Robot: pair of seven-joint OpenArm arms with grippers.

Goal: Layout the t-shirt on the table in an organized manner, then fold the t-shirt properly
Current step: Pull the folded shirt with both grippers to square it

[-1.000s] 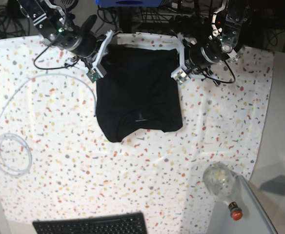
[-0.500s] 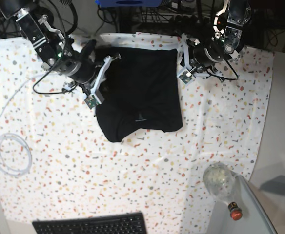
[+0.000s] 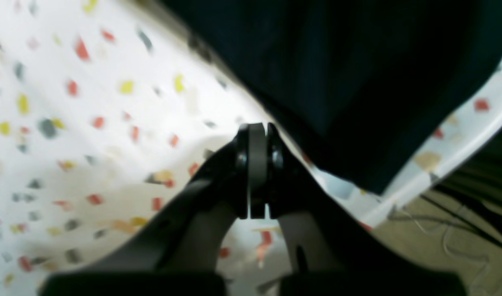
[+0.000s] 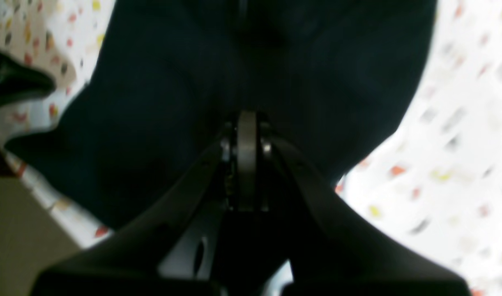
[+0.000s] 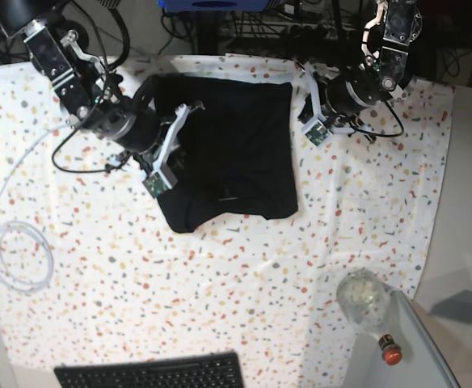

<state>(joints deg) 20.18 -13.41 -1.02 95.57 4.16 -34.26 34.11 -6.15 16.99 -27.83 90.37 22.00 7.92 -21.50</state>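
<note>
- Two pincers show, and both have their jaws pressed together with nothing between them.
- In its wrist view the left gripper [image 3: 257, 164] has its dark fingers meeting tip to tip over the speckled cloth, just beside the edge of the shirt; no fabric is pinched.
- In the base view that left gripper [image 5: 310, 109] sits at the shirt's far right corner, on the right side of the scene.
- In its own wrist view the right gripper [image 4: 246, 160] is closed too, its tips over dark fabric; whether they touch the fabric I cannot tell, as the picture is blurred.
- In the base view the right gripper [image 5: 174, 137] lies over the left edge of the shirt, its arm reaching in from the far left.
- Outward from both, the plain black soft-fabric short-sleeved t-shirt [image 5: 232, 149] lies folded into a rough rectangle at the far middle of the table, with a rumpled, curved near edge.
- It rests on the table with a white cloth flecked red, yellow and grey [image 5: 220, 283].
- At the left, a thin white cable coiled into a loop [image 5: 18, 257] lies on the cloth, well apart from the shirt.
- At the near edge lies a black keyboard [image 5: 151, 373].
- At the near right stands a clear round-bodied bottle [image 5: 360, 297], just beside a small red-capped item [image 5: 389, 349] on a plain grey side surface.
</note>
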